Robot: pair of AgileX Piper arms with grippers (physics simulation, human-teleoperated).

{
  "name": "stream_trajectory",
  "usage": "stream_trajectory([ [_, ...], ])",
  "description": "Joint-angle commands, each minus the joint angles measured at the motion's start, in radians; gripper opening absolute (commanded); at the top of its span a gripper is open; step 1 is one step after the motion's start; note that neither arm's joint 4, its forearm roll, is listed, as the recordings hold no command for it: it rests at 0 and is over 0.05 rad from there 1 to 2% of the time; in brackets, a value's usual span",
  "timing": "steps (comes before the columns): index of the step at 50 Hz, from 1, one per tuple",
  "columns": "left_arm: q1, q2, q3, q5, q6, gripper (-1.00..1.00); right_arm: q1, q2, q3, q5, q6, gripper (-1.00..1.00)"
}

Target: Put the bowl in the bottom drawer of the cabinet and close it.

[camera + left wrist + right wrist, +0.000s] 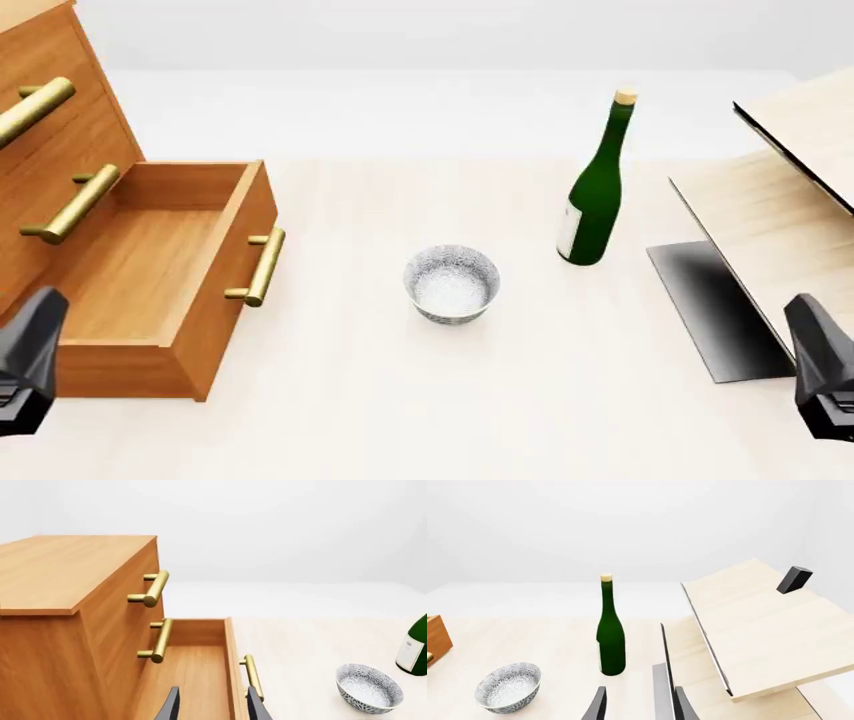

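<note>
So both arms are parked low at the near edge of the table (400,400), nowhere near anything. The left claw (212,705) sits at the front view's bottom left corner, its two dark fingertips (171,704) spread apart with nothing between them, and its wrist camera looks straight over the bottom drawer (147,290) from the near side. The right claw (639,705) is at the bottom right corner, fingers (598,704) also spread and holding nothing, pointed toward the green wine bottle (597,185) and the pale wood structure (787,190) with its black panel (714,310). The bowl (453,284) is sitting upright on the table roughly in the middle, white with that fine grey-blue speckle, just right of the drawer's front but not touching it, and a bit nearer than the bottle. The bottom drawer is pulled well out of the cabinet (54,120), its inside bare wood, brass bar handle (259,266) facing the bowl. The two upper drawers are shut flush, their brass handles (70,204) sticking out above the open one. The bottle stands upright with a cork-coloured top and a pale label, well apart from the cabinet, close to the pale wood structure.
</note>
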Motion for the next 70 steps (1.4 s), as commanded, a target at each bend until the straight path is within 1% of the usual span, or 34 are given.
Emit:
stream_trajectory([
  [1, -0.031, 0.023, -0.044, 0.016, 0.011, 1.00, 0.000, 0.000, 0.000, 0.000, 0.000, 1.00],
  [11, -0.056, 0.076, -0.096, 0.025, 0.034, 1.00, 0.000, 0.000, 0.000, 0.000, 0.000, 1.00],
  [15, -0.076, 0.104, -0.135, 0.049, 0.046, 1.00, 0.000, 0.000, 0.000, 0.000, 0.000, 1.00],
  [18, -0.092, 0.121, -0.166, 0.071, 0.028, 1.00, 0.000, 0.000, 0.000, 0.000, 0.000, 1.00],
  [20, -0.104, 0.126, -0.180, 0.084, 0.040, 1.00, 0.000, 0.000, 0.000, 0.000, 0.000, 1.00],
  [21, -0.122, 0.138, -0.201, 0.098, 0.065, 1.00, 0.000, 0.000, 0.000, 0.000, 0.000, 1.00],
  [22, -0.122, 0.138, -0.202, 0.098, 0.065, 1.00, 0.000, 0.000, 0.000, 0.000, 0.000, 1.00],
  [26, -0.129, 0.145, -0.250, 0.136, 0.050, 1.00, 0.000, 0.000, 0.000, 0.000, 0.000, 1.00],
  [29, -0.148, 0.163, -0.276, 0.156, 0.069, 1.00, 0.000, 0.000, 0.000, 0.000, 0.000, 1.00],
  [32, -0.159, 0.185, -0.300, 0.175, 0.056, 1.00, 0.000, 0.000, 0.000, 0.000, 0.000, 1.00],
  [34, -0.159, 0.185, -0.300, 0.175, 0.056, 1.00, 0.000, 0.000, 0.000, 0.000, 0.000, 1.00],
  [39, -0.175, 0.207, -0.358, 0.225, 0.054, 1.00, 0.000, 0.000, 0.000, 0.000, -0.001, 1.00],
  [41, -0.174, 0.216, -0.387, 0.248, 0.032, 1.00, 0.000, 0.000, 0.000, 0.000, 0.000, 1.00],
  [42, -0.174, 0.215, -0.387, 0.248, 0.032, 1.00, 0.000, 0.000, 0.000, 0.000, 0.000, 1.00],
  [43, -0.179, 0.226, -0.414, 0.269, 0.028, 1.00, 0.000, 0.000, 0.000, 0.000, -0.001, 1.00],
  [47, -0.191, 0.246, -0.439, 0.290, 0.041, 1.00, 0.000, 0.000, 0.000, 0.000, -0.001, 1.00],
  [54, -0.195, 0.271, -0.498, 0.349, 0.011, 1.00, 0.000, 0.000, 0.000, 0.000, -0.001, 1.00],
  [64, -0.194, 0.291, -0.533, 0.401, -0.017, 1.00, 0.000, 0.000, 0.000, 0.000, -0.001, 1.00],
  [65, -0.198, 0.297, -0.542, 0.409, -0.041, 1.00, 0.000, 0.000, 0.000, 0.000, -0.001, 1.00],
  [70, -0.193, 0.320, -0.554, 0.430, -0.063, 1.00, 0.000, 0.000, 0.000, 0.000, -0.001, 1.00],
])
